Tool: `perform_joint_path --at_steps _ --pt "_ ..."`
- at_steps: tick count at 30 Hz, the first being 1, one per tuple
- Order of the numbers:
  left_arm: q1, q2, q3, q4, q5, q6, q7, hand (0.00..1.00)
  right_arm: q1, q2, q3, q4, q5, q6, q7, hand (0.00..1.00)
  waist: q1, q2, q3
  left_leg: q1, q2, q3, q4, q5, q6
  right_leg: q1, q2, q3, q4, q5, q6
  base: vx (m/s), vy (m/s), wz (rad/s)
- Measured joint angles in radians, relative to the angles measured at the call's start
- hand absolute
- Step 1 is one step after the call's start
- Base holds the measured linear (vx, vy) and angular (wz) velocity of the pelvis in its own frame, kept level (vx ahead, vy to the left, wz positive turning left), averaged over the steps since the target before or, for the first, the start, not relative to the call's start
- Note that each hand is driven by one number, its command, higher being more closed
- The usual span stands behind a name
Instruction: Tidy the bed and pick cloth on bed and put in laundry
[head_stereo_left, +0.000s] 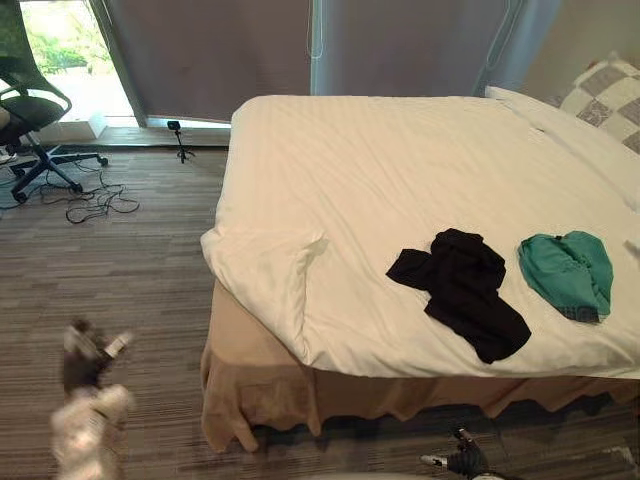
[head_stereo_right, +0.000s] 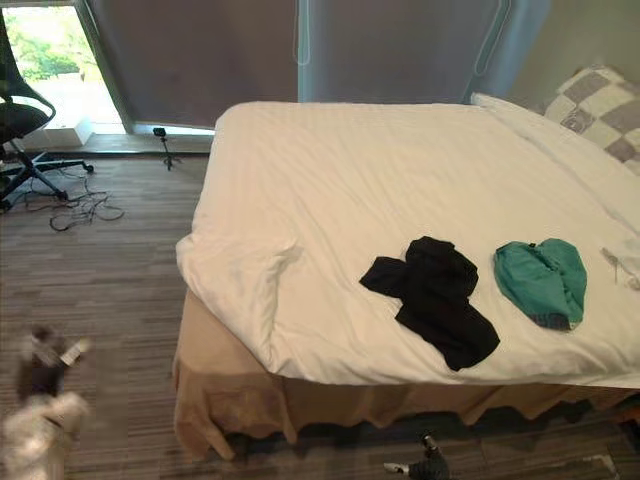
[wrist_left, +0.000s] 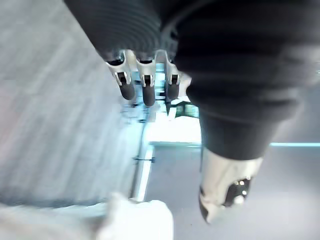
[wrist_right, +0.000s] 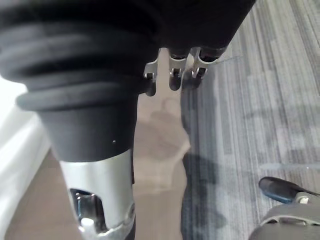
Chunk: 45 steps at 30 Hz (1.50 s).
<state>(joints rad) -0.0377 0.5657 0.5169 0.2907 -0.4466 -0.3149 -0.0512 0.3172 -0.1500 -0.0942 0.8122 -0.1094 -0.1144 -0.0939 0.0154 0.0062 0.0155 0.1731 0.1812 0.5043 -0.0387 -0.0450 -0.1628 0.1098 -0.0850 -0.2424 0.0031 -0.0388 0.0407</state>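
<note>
A crumpled black cloth (head_stereo_left: 462, 290) lies on the white bed (head_stereo_left: 380, 170) toward 5 o'clock of the cover. At its 3 o'clock, just apart from it, lies a bunched green cloth (head_stereo_left: 565, 272). A checked pillow (head_stereo_left: 610, 100) sits at 2 o'clock.

The left hand (head_stereo_left: 85, 362) hangs over the carpet at 8 o'clock, its fingers (wrist_left: 143, 92) loosely extended and empty. The right hand (head_stereo_left: 465, 461) shows at 5 o'clock below the bed edge, its fingers (wrist_right: 174, 75) also relaxed, gripping nothing.

The right wrist view takes in the tan bed skirt (wrist_right: 160, 140) and striped carpet (wrist_right: 260, 115). The eye views add an office chair (head_stereo_left: 30, 110) at 10 o'clock.
</note>
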Motion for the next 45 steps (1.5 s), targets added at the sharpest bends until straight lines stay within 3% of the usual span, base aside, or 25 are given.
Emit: perform_joint_path --at_steps 3,8,9,12,17,19,25,27,28,32,36,40,45 --pt "-0.081 0.035 -0.021 -0.071 0.002 0.003 -0.041 0.00 0.030 0.000 0.002 -0.012 0.000 0.019 -0.005 0.00 -0.013 0.012 -0.019 0.008 0.009 0.083 -0.024 0.009 -0.004 0.010 0.001 -0.006 -0.032 0.006 0.006 -0.08 -0.053 0.03" --pt "-0.133 0.037 -0.171 -0.110 0.190 0.046 -0.048 0.00 0.051 0.003 0.008 -0.016 -0.002 0.033 -0.003 0.00 -0.022 0.012 -0.031 0.039 0.007 0.142 -0.067 0.038 -0.010 0.005 0.014 0.031 -0.047 0.022 0.002 -0.05 -0.020 -0.20" --pt "-0.134 0.036 -0.236 -0.109 0.287 0.048 -0.043 0.00 0.052 0.002 0.017 -0.024 -0.002 0.033 -0.004 0.00 -0.024 0.003 -0.030 0.036 0.008 0.154 -0.070 0.041 -0.011 -0.005 0.017 0.041 -0.047 0.026 -0.001 -0.05 -0.033 -0.25" --pt "-0.140 0.008 -0.365 -0.096 0.433 0.081 -0.019 0.00 0.068 0.003 0.024 -0.073 0.001 0.033 -0.003 0.00 -0.032 -0.004 -0.021 0.035 0.008 0.174 -0.070 0.047 -0.020 -0.018 0.020 0.060 -0.047 0.031 -0.002 -0.02 -0.021 -0.20" --pt "-0.243 -0.031 -0.518 0.028 0.552 0.157 0.051 0.00 0.062 0.008 0.069 -0.133 0.014 0.032 -0.004 0.00 -0.041 -0.023 -0.003 -0.042 0.004 0.201 -0.067 0.065 -0.011 -0.114 0.023 0.095 -0.044 0.056 -0.005 -0.03 -0.021 -0.19" --pt "-0.356 -0.031 -0.569 0.130 0.603 0.199 0.110 0.00 0.021 0.025 0.078 -0.143 0.035 0.032 -0.008 0.00 -0.064 -0.034 0.050 -0.091 0.001 0.202 -0.064 0.082 0.002 -0.171 0.022 0.108 -0.043 0.081 -0.009 -0.07 -0.033 -0.08" --pt "-0.611 -0.029 -0.648 0.273 0.626 0.289 0.188 0.00 -0.048 0.023 0.102 -0.173 0.069 0.030 -0.034 0.00 -0.079 -0.045 0.168 -0.193 0.011 0.204 -0.039 0.099 0.017 -0.272 0.027 0.142 -0.041 0.129 -0.016 -0.10 -0.030 -0.08" --pt "-0.710 -0.028 -0.684 0.317 0.671 0.345 0.210 0.00 -0.065 0.021 0.106 -0.212 0.084 0.029 -0.037 0.00 -0.082 -0.052 0.219 -0.239 0.024 0.203 -0.015 0.102 0.020 -0.311 0.030 0.148 -0.040 0.148 -0.015 -0.10 -0.030 -0.01" --pt "-0.734 -0.028 -0.694 0.329 0.685 0.358 0.217 1.00 -0.071 0.021 0.108 -0.215 0.090 0.026 -0.038 0.00 -0.083 -0.055 0.230 -0.249 0.026 0.203 -0.012 0.102 0.022 -0.322 0.031 0.150 -0.039 0.150 -0.014 -0.11 -0.020 0.02" --pt "-0.889 -0.026 -0.758 0.383 0.761 0.438 0.232 1.00 -0.103 0.009 0.108 -0.251 0.134 0.017 -0.034 0.00 -0.085 -0.064 0.296 -0.351 0.027 0.203 -0.044 0.128 0.037 -0.427 0.033 0.165 -0.040 0.181 -0.008 -0.11 -0.011 0.08" --pt "-0.964 -0.024 -0.794 0.408 0.794 0.463 0.238 1.00 -0.126 -0.017 0.096 -0.252 0.154 0.000 -0.022 0.00 -0.089 -0.063 0.329 -0.380 0.020 0.207 -0.065 0.166 0.045 -0.465 0.035 0.169 -0.040 0.193 -0.006 -0.06 0.019 0.03" --pt "-0.994 0.005 -0.823 0.408 0.868 0.527 0.139 1.00 -0.163 -0.030 0.094 -0.250 0.168 -0.022 -0.002 0.00 -0.090 -0.061 0.338 -0.381 0.016 0.212 -0.065 0.169 0.046 -0.468 0.032 0.172 -0.041 0.195 -0.008 -0.01 0.006 -0.01" --pt "-0.968 0.032 -0.809 0.442 0.883 0.542 0.050 1.00 -0.178 -0.051 0.075 -0.243 0.197 -0.047 0.006 0.00 -0.092 -0.055 0.340 -0.349 0.007 0.213 -0.066 0.169 0.047 -0.437 0.024 0.171 -0.046 0.195 -0.008 0.00 0.000 0.00"
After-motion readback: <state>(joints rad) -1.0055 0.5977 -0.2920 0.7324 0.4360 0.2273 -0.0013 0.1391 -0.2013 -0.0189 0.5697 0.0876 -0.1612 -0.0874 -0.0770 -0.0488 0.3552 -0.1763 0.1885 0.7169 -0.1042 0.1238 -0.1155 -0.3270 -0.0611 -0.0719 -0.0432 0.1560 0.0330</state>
